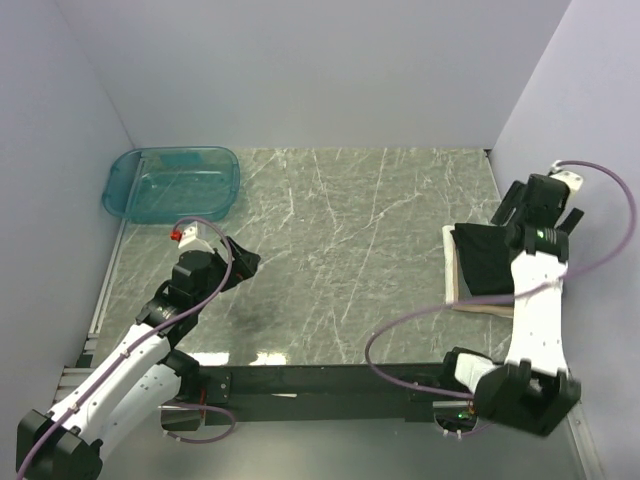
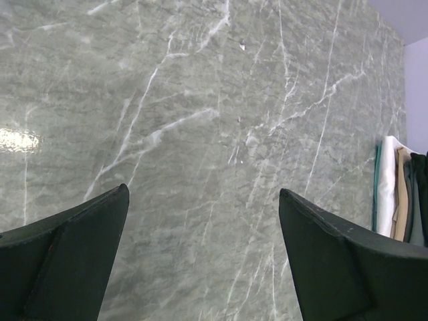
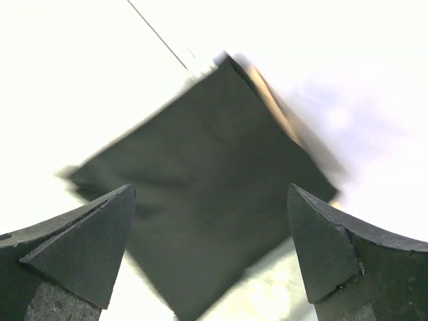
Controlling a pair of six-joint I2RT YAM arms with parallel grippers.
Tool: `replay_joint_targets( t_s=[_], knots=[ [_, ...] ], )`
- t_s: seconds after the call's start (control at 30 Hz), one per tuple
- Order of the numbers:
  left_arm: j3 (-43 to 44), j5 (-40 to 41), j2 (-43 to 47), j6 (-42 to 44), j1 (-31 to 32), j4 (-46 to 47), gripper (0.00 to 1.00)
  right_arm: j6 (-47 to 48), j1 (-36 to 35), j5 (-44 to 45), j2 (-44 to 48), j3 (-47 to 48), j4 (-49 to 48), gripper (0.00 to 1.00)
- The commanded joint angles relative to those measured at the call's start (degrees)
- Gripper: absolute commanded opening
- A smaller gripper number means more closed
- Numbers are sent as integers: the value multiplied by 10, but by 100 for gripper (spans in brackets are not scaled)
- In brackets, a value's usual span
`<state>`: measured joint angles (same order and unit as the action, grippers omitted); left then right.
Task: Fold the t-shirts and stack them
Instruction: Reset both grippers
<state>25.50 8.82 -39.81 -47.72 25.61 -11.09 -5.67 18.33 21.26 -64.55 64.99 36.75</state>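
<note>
A folded black t-shirt (image 3: 200, 154) lies flat, turned like a diamond. The right gripper (image 3: 210, 200) hangs over it, fingers wide apart. A tan shirt (image 3: 275, 103) shows along its upper right edge.

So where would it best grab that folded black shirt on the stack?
Probably the black shirt by its left edge, from above: it lies flat and folded on the stack of shirts, and the right arm covers its other edge.

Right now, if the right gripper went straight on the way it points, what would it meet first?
The folded black shirt on the stack of shirts, dead ahead of the open right gripper; distance unclear.
</note>
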Motion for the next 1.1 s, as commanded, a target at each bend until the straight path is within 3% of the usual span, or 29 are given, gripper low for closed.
replay_joint_targets(
  t_s=[0.0, 0.07, 0.23, 0.47, 0.73, 1.07],
  knots=[
    [24, 17, 9, -6, 1, -2, 99, -118, 4, -83, 86, -20, -78, 100],
    [48, 19, 9, -12, 1, -15, 99, -181, 4, -115, 134, -43, -99, 100],
    [105, 27, 23, -46, 1, -59, 99, -193, 4, -307, 222, -133, -197, 100],
    [169, 65, 54, -62, 1, -152, 99, -224, 4, -424, 296, -219, -261, 100],
    [215, 167, 113, -86, 1, -265, 99, -227, 4, -488, 325, -292, -276, 100],
    [210, 182, 141, -112, 1, -309, 99, -204, 2, -535, 335, -323, -289, 100]
  ],
)
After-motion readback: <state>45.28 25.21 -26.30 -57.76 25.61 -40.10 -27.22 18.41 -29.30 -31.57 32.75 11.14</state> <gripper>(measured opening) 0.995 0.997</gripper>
